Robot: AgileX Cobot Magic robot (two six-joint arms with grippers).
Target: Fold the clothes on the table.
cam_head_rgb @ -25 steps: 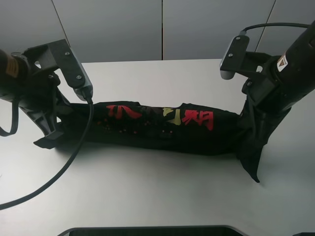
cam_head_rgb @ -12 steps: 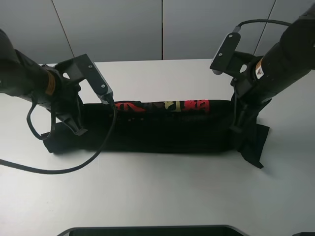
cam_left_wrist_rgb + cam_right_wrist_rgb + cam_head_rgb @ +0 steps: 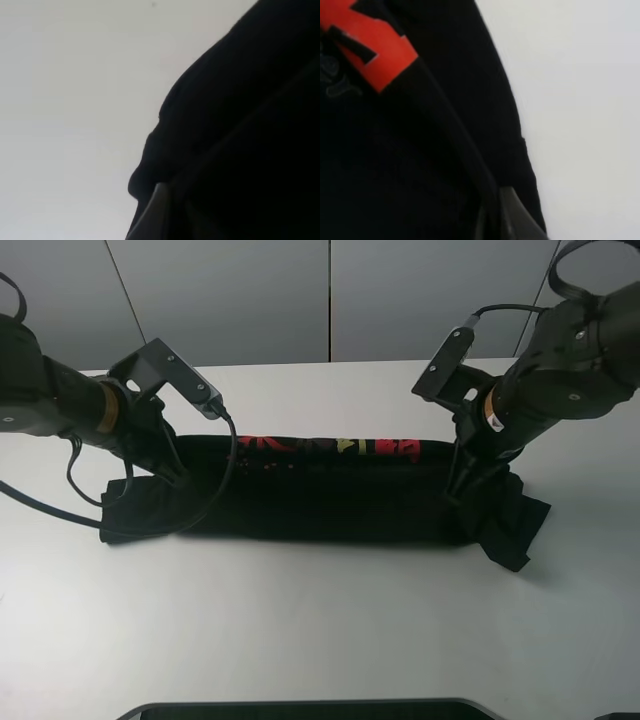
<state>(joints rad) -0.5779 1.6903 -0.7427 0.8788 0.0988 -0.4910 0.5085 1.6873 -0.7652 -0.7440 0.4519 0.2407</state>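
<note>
Shirt, black with red lettering, lies folded in a long band across the middle of the table, left gripper and right gripper each clamped on one end.

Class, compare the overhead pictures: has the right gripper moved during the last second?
Yes. The right gripper has shifted left, toward the vertical wall seam, carrying its end of the T-shirt along.
</note>
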